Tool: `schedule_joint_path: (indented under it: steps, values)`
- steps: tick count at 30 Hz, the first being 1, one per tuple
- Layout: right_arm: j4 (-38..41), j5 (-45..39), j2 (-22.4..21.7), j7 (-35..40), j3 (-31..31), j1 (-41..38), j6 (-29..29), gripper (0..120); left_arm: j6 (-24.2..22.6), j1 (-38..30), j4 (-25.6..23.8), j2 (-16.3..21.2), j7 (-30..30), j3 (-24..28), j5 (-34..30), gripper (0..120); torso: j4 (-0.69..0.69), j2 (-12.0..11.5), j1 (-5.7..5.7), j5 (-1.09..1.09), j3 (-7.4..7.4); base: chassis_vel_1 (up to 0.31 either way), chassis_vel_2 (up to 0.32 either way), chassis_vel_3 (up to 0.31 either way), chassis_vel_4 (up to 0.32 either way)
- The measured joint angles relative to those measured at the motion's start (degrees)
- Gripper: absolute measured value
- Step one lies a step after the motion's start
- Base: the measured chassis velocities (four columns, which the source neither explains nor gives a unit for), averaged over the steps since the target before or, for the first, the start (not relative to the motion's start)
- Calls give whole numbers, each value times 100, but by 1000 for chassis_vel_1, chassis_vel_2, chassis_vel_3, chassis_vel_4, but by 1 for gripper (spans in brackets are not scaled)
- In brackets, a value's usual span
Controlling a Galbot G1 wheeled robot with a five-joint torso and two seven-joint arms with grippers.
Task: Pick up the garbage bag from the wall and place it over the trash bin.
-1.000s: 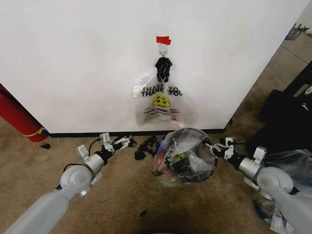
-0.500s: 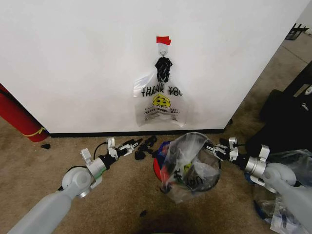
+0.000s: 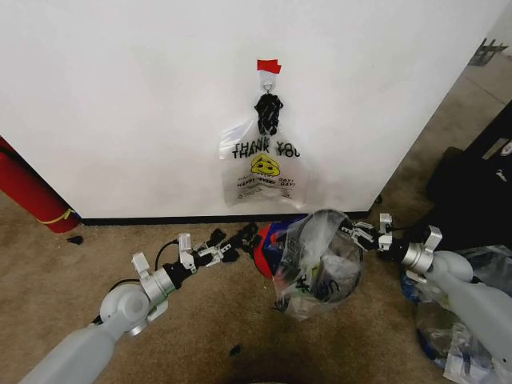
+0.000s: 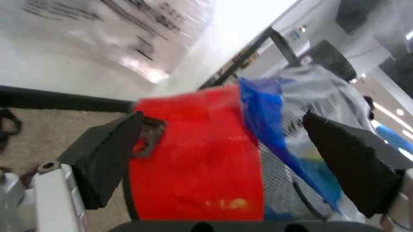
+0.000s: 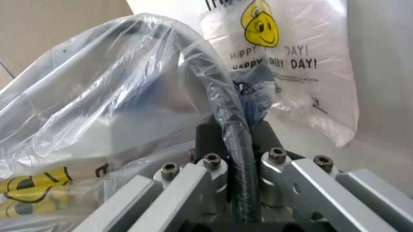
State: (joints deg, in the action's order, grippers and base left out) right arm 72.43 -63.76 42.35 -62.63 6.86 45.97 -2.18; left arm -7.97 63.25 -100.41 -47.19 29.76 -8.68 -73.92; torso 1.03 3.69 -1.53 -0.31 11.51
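Observation:
The trash bin (image 3: 267, 245) is tipped over, its red base (image 4: 193, 154) toward my left arm. The translucent garbage bag (image 3: 324, 240) with blue strips (image 4: 271, 121) and a yellow smiley covers its mouth. My right gripper (image 3: 358, 234) is shut on the bin's plastic-covered black rim (image 5: 235, 130) from the right. My left gripper (image 3: 222, 250) is open just left of the red base, which lies ahead between its spread black fingertips (image 4: 106, 154). Behind stands the white wall (image 3: 120, 96) with its hook and red tape (image 3: 268, 66).
A second smiley "THANK YOU" bag (image 3: 262, 164) hangs from the hook. A long red cylinder (image 3: 24, 192) leans at the left. Black bags (image 3: 472, 192) and a clear plastic bundle (image 3: 452, 336) crowd the right. Small black scraps (image 3: 234, 350) lie on the carpet.
The bagged bin has moved only a little with my right gripper. My left gripper has moved right, up to the bin's red base.

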Motion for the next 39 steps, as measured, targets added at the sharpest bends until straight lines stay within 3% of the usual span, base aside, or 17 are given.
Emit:
schedule_joint_path:
  steps: [12,17,20,24,26,32,37,39]
  values:
    - [41,73,35,-53,220,249,63,0,125,-249,-311,52,-96,695,528,95,2,0,1,1,0,0,0,0,0]
    - [138,77,31,-22,342,422,86,0,144,-417,-286,24,-145,899,538,74,2,0,1,1,0,0,0,0,0]
    - [163,77,22,-15,381,449,112,0,147,-460,-274,24,-152,933,544,68,2,0,1,1,0,0,0,0,0]
    - [210,77,15,1,417,463,173,0,149,-500,-261,25,-174,949,562,47,1,0,1,1,0,0,0,0,0]
    - [220,75,15,4,419,463,183,0,149,-502,-260,28,-175,954,571,46,1,0,0,0,0,0,0,0,0]
    - [265,71,17,18,420,460,230,0,162,-519,-244,45,-183,1003,684,24,1,0,0,1,0,0,0,0,0]
    - [299,63,1,55,433,481,240,0,179,-551,-237,34,-260,996,706,1,1,0,0,0,0,0,0,0,0]
    - [302,63,-1,61,441,491,240,0,182,-558,-237,36,-261,996,706,0,1,0,0,0,0,0,0,0,0]
